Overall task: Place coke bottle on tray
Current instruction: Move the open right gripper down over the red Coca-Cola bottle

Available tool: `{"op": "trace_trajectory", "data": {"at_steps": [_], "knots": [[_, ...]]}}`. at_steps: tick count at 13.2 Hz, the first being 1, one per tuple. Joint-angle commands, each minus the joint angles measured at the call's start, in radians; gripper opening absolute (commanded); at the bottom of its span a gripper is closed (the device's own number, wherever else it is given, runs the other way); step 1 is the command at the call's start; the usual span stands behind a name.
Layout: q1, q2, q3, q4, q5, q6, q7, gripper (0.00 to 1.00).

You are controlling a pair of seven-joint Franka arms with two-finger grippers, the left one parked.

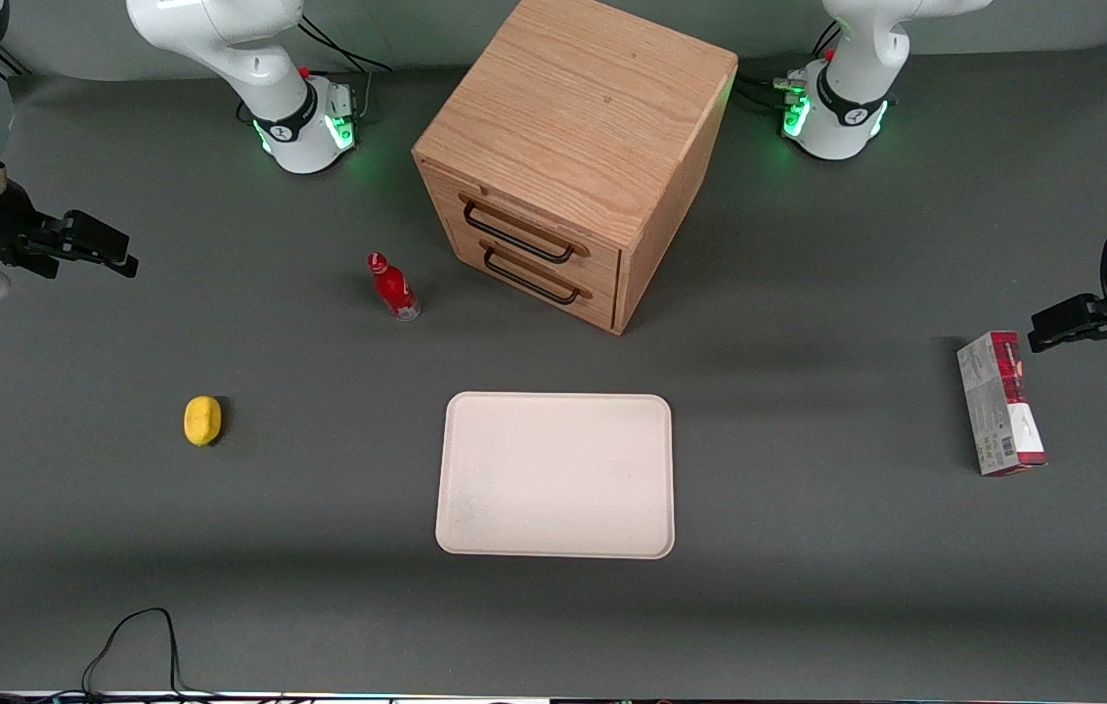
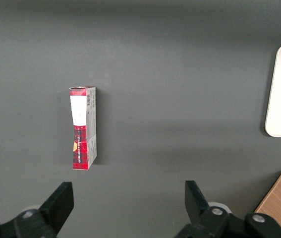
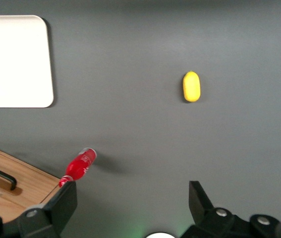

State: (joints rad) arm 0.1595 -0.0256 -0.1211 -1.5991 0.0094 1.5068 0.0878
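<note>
Still at the approach step. My gripper (image 1: 113,252) hangs with jaws spread, holding nothing, well apart from the coke bottle (image 1: 394,287), upright beside the cabinet (image 1: 568,156). Tray (image 1: 555,475) bare. Next: reach over, descend, pinch the bottle.

The coke bottle (image 1: 394,286) looks like glossy red plastic. The tray (image 1: 555,475) is smooth, matt, cream. The cabinet (image 1: 568,147) is grained wood with dark metal handles. The surface (image 1: 808,548) is matt grey. The gripper (image 3: 130,210), high over the working arm's end, has matt black fingers (image 3: 63,203), spread apart.
</note>
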Motion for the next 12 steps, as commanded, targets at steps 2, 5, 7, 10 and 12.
{"op": "trace_trajectory", "data": {"at_steps": [2,5,7,10,12], "knots": [[0.000,0.035,0.009,0.051,-0.013,-0.037,-0.013,1.00],[0.002,0.001,0.084,-0.014,0.013,-0.077,0.054,1.00],[0.002,-0.091,0.144,-0.184,0.067,0.026,0.151,1.00],[0.002,-0.259,0.257,-0.520,0.076,0.261,0.278,1.00],[0.003,-0.339,0.361,-0.730,0.107,0.453,0.352,1.00]]}}
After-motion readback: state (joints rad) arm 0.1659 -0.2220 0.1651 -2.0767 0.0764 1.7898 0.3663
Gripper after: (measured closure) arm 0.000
